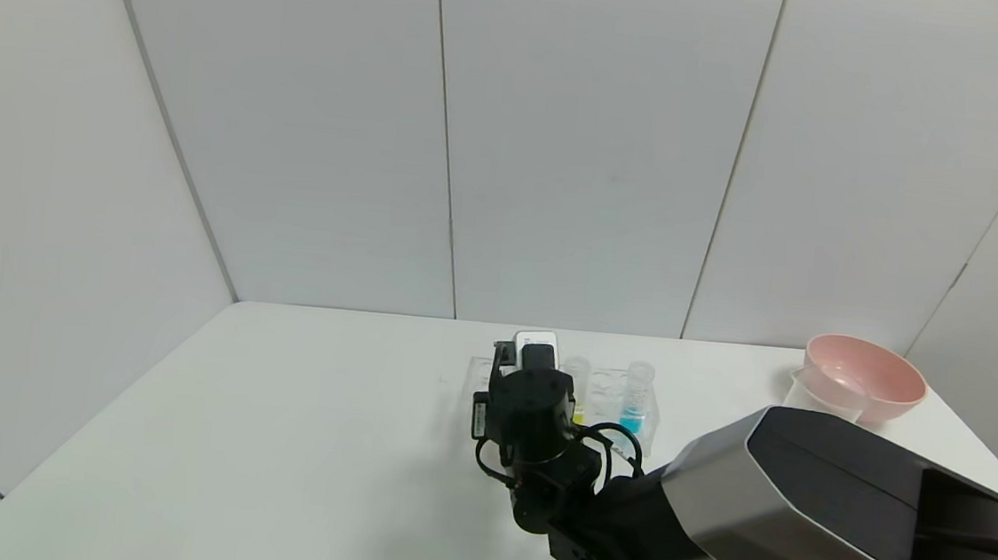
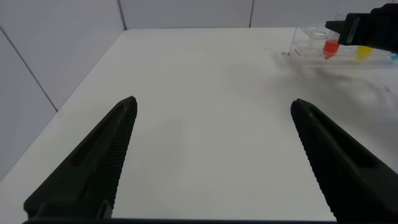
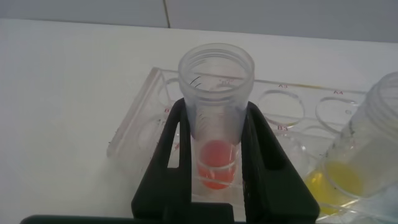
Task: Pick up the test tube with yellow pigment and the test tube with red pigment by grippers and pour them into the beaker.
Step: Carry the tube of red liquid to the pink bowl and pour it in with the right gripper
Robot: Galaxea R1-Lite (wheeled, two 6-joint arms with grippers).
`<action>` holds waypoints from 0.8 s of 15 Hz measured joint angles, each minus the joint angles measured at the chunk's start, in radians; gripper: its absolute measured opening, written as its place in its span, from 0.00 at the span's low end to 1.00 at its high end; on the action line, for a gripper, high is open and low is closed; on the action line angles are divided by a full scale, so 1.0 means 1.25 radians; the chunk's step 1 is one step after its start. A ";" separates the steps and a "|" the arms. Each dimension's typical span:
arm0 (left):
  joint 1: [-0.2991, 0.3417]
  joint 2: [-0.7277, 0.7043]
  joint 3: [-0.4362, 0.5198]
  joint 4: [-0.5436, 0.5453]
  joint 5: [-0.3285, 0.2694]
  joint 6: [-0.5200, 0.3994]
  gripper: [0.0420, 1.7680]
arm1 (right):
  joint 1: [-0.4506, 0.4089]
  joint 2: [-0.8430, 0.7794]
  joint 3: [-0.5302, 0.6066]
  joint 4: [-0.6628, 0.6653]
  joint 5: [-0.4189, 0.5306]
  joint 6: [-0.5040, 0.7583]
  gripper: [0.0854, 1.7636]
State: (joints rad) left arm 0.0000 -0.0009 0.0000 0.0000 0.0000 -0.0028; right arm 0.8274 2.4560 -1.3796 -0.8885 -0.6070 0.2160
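Table [image 1: 273,440], white and walled by pale panels, carries everything here. The right arm [image 1: 801,517] reaches in over it from the robot's right, and its right gripper [image 3: 214,168] sits down over the near-left end of a clear plastic rack [image 3: 140,124]. The black fingers [image 3: 171,162] are pressed in on both sides of the tube with red liquid [image 3: 216,124], pinching it while it stands upright in its hole, the red pooled at its bottom between the fingers.

Well off to that gripper's right, near the table's far right corner, a pink bowl [image 1: 865,376] stands behind the clear beaker [image 1: 810,398].

Just beside the pinched tube, on the gripper's right in the same rack, stands the tube with yellow liquid [image 3: 367,149], upright and free. Farther right along the rack is a tube with blue liquid [image 1: 635,397], also upright.

The left gripper [image 2: 214,155] hangs high over bare table well to the left of the rack, its two fingers spread wide with nothing between them.
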 joint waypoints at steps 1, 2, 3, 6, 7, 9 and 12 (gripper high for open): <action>0.000 0.000 0.000 0.000 0.000 0.000 1.00 | -0.002 -0.005 -0.003 -0.003 0.001 -0.007 0.26; 0.000 0.000 0.000 0.000 0.000 0.000 1.00 | -0.004 -0.011 -0.005 -0.003 0.002 -0.017 0.26; 0.000 0.000 0.000 0.000 0.000 0.000 1.00 | -0.004 -0.019 -0.007 -0.003 0.003 -0.032 0.26; 0.000 0.000 0.000 0.000 0.000 0.000 1.00 | -0.006 -0.048 -0.015 -0.002 0.003 -0.070 0.26; 0.000 0.000 0.000 0.000 0.000 0.000 1.00 | -0.007 -0.060 -0.019 -0.001 0.003 -0.081 0.26; 0.000 0.000 0.000 0.000 0.000 0.000 1.00 | -0.009 -0.090 -0.029 0.012 0.004 -0.097 0.26; 0.000 0.000 0.000 0.000 0.000 0.000 1.00 | -0.014 -0.145 -0.038 0.041 0.006 -0.100 0.26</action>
State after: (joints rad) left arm 0.0000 -0.0009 0.0000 0.0000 0.0000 -0.0028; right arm 0.8096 2.2749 -1.4268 -0.8368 -0.5996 0.0911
